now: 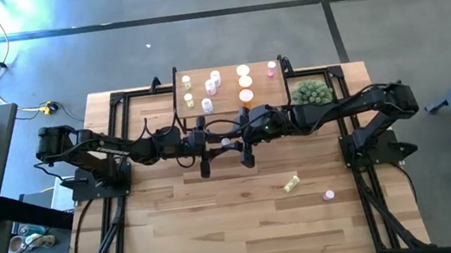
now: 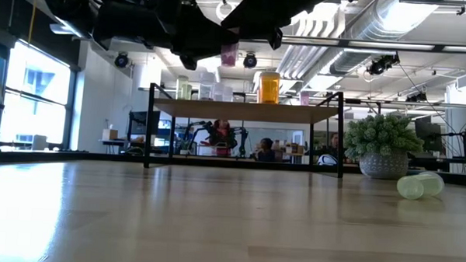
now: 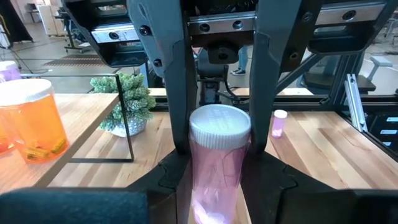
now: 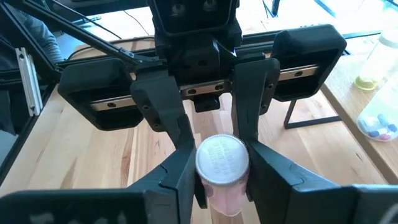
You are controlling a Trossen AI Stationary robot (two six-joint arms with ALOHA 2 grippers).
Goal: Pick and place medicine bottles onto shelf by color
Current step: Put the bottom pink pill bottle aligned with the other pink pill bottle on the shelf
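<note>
A pink medicine bottle (image 3: 217,162) with a white cap hangs upright over the table's middle, just in front of the shelf (image 1: 269,94). My left gripper (image 3: 217,186) and my right gripper (image 4: 222,180) meet there, both shut on it. In the high view the left gripper (image 1: 210,144) comes from the left and the right gripper (image 1: 243,140) from the right. The shelf carries several bottles standing on their bases: yellow-green (image 1: 186,82), whitish (image 1: 210,86), orange (image 1: 244,81) and pink (image 1: 271,68). My left gripper pinches the bottle's pink body (image 3: 202,180), below the cap, between its two fingers. The fingers come in about level from the table's left. The bottle stands upright in the hold, cap up, clear of the table. My right gripper has its two fingers on opposite sides of the white cap (image 4: 208,165). They come from the table's right, slanting a little downward. The pink body (image 4: 224,202) hangs below the cap, clear of the table.
A yellow-green bottle (image 1: 291,183) lies on its side on the near right of the table, with a small pink bottle (image 1: 329,194) beside it. A green spiky plant (image 1: 311,92) in a pot stands right of the shelf. Black frame rails (image 1: 114,141) edge the table.
</note>
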